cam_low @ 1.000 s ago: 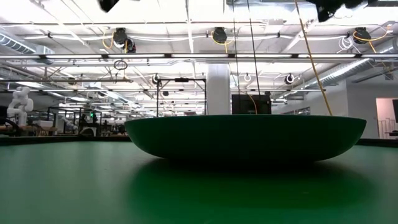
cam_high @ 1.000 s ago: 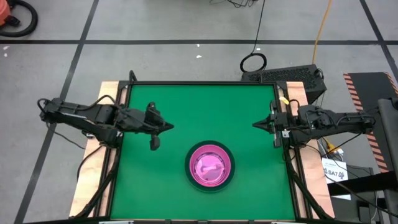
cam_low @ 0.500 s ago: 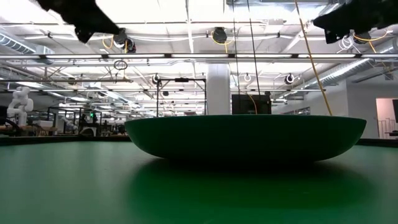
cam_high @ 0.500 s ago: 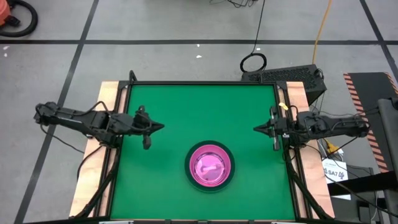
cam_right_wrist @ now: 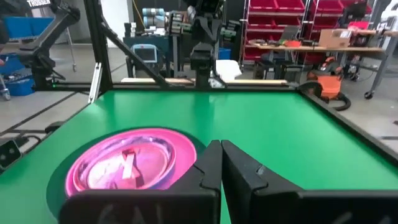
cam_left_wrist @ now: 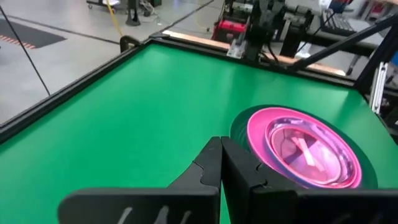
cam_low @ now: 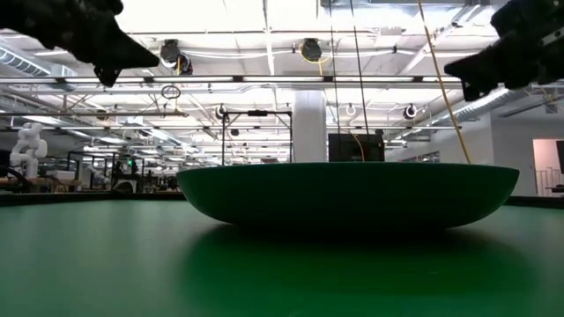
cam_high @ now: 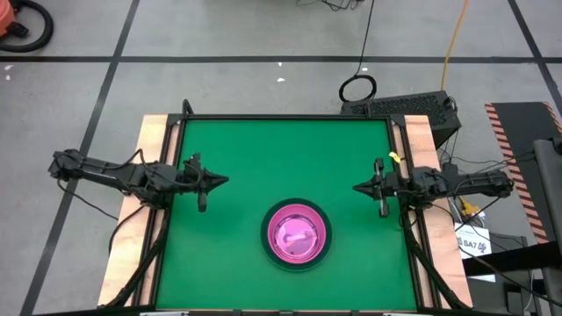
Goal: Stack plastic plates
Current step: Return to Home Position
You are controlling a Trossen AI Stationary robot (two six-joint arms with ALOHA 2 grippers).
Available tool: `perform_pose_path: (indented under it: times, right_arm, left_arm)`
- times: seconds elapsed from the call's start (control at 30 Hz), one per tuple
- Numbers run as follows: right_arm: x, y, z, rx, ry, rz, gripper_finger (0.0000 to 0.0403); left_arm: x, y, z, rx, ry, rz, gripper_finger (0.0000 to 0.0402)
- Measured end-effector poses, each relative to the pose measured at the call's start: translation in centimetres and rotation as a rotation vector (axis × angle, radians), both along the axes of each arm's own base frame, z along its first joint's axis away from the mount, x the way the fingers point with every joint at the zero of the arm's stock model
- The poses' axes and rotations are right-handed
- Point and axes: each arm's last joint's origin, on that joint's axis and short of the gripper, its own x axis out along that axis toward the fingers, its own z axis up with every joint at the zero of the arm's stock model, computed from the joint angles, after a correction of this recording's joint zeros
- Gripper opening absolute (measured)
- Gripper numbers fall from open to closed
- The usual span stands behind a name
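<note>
The left gripper [cam_high: 221, 181] hangs above the left edge of the green table [cam_high: 281, 149], its two fingers [cam_left_wrist: 208, 167] pressed flat together with nothing between them. The right gripper [cam_high: 357, 187] mirrors it above the right edge, tips pointing inward, its fingers [cam_right_wrist: 239, 169] likewise closed on nothing. Both are well apart from the stack of plates [cam_high: 298, 234], which sits on the table between them, toward the near edge and roughly midway from side to side. At the bottom of the stack is a large dark green plate [cam_low: 348, 194], whose rim shows as a dark ring. A hot pink plate [cam_left_wrist: 256, 123] is nested in it, and smaller translucent pink plates [cam_left_wrist: 305, 149] lie at the centre.
</note>
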Motion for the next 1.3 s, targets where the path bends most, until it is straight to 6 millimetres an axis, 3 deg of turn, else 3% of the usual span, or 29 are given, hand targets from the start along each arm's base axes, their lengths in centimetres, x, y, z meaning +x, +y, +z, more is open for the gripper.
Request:
perform_pose_path:
  times: [0.23,0.9,1.23,1.3]
  right_arm:
    - [0.0,0.0,-2.0,0.031,0.023,-0.003,0.0000]
    - [-0.1,0.0,-2.1,0.024,-0.013,0.003,0.0000]
    - [-0.1,0.0,-2.1,0.023,-0.012,-0.002,0.0000]
    - [-0.1,0.0,-2.1,0.023,-0.012,-0.002,0.0000]
  left_arm:
    - [-0.8,0.1,-1.9,-0.006,-0.029,0.000,0.0005]
    - [-3.1,0.5,-2.8,0.069,-0.051,-0.053,0.0005]
    - [-2.7,0.2,-7.2,0.012,-0.229,-0.101,0.0005]
    - [-2.7,0.2,-7.2,0.047,-0.236,-0.112,0.0005]
